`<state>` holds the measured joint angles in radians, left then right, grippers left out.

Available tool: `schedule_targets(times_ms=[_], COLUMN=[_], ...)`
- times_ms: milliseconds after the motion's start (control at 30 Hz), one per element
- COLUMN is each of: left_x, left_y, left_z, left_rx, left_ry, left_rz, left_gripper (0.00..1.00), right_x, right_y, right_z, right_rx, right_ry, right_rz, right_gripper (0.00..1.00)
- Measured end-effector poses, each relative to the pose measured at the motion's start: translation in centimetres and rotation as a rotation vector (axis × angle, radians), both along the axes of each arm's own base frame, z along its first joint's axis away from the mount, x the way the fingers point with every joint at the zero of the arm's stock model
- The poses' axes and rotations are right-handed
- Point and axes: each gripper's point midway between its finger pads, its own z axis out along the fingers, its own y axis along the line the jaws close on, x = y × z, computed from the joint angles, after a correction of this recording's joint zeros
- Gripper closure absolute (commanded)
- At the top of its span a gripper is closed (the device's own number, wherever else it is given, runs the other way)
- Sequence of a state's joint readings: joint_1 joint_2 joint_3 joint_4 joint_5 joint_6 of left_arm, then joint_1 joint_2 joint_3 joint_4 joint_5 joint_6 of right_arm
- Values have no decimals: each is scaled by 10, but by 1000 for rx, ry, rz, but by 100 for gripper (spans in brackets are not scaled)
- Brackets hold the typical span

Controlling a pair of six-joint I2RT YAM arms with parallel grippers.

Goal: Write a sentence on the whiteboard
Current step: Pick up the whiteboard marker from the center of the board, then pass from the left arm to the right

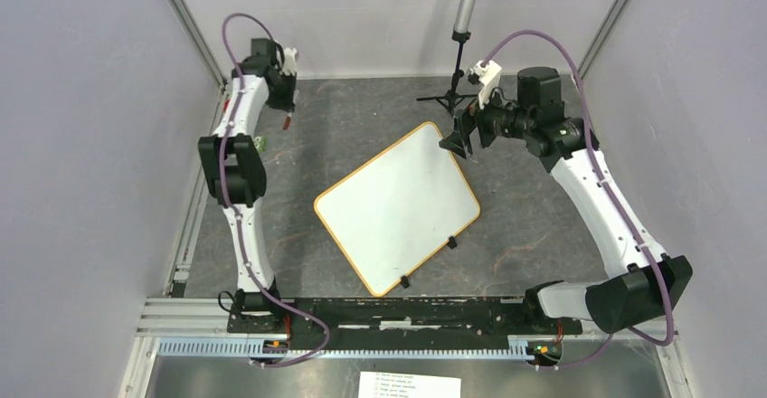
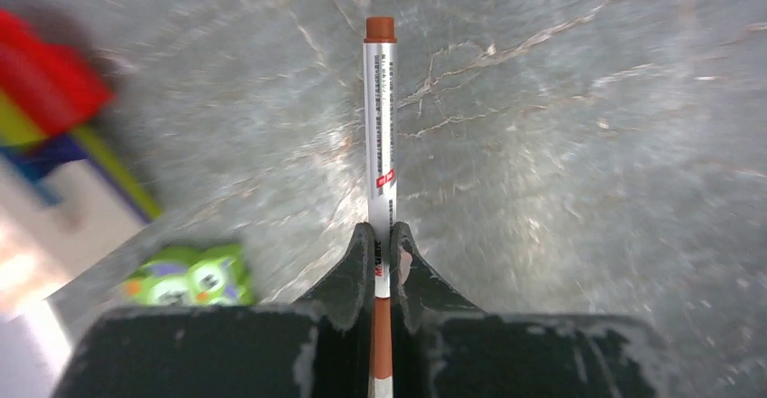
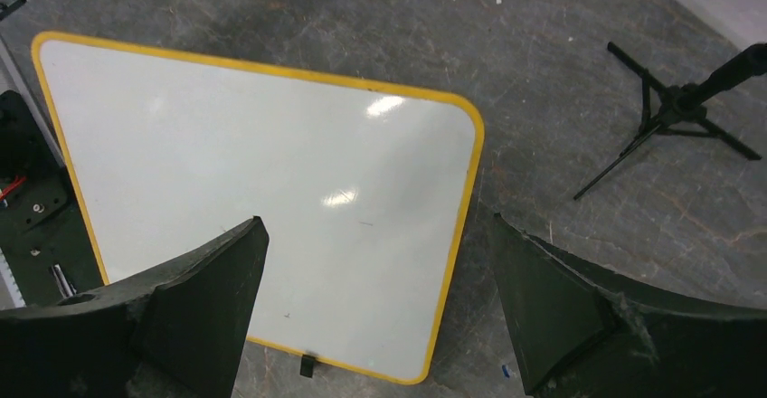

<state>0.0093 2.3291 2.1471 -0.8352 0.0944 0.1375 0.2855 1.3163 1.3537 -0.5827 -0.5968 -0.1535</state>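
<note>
The whiteboard [image 1: 396, 206] lies flat and turned at an angle in the middle of the table, white with a yellow rim. Its face [image 3: 262, 199] is blank apart from faint specks, and no sentence shows on it. At the far left, my left gripper [image 2: 383, 231] is shut on a white marker with a brownish-red cap [image 2: 381, 118], which points away over the bare grey table. In the top view that gripper [image 1: 288, 113] is well away from the board. My right gripper [image 3: 378, 226] hangs open above the board's far right corner [image 1: 457, 140], holding nothing.
A black tripod stand [image 1: 452, 99] rises just behind the right gripper [image 3: 674, 108]. A small green toy [image 2: 190, 276] and a red and yellow object [image 2: 45, 90] lie left of the left gripper. Two black clips [image 1: 451, 242] sit on the board's near edge. A printed sheet [image 1: 409, 384] lies beyond the front rail.
</note>
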Motion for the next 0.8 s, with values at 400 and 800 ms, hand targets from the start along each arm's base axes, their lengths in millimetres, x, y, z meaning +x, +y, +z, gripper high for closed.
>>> schedule_targets(times_ms=[400, 800], left_x=[-139, -282], left_y=[-78, -194], left_z=[302, 243], left_rx=[-123, -226], left_ry=[-555, -298], left_rz=[-504, -1058], left_gripper=[98, 98], right_x=[-14, -63], right_y=[25, 55], right_z=[52, 44], right_rx=[159, 340], right_ry=[-23, 143], right_rz=[121, 296], right_gripper=[2, 6])
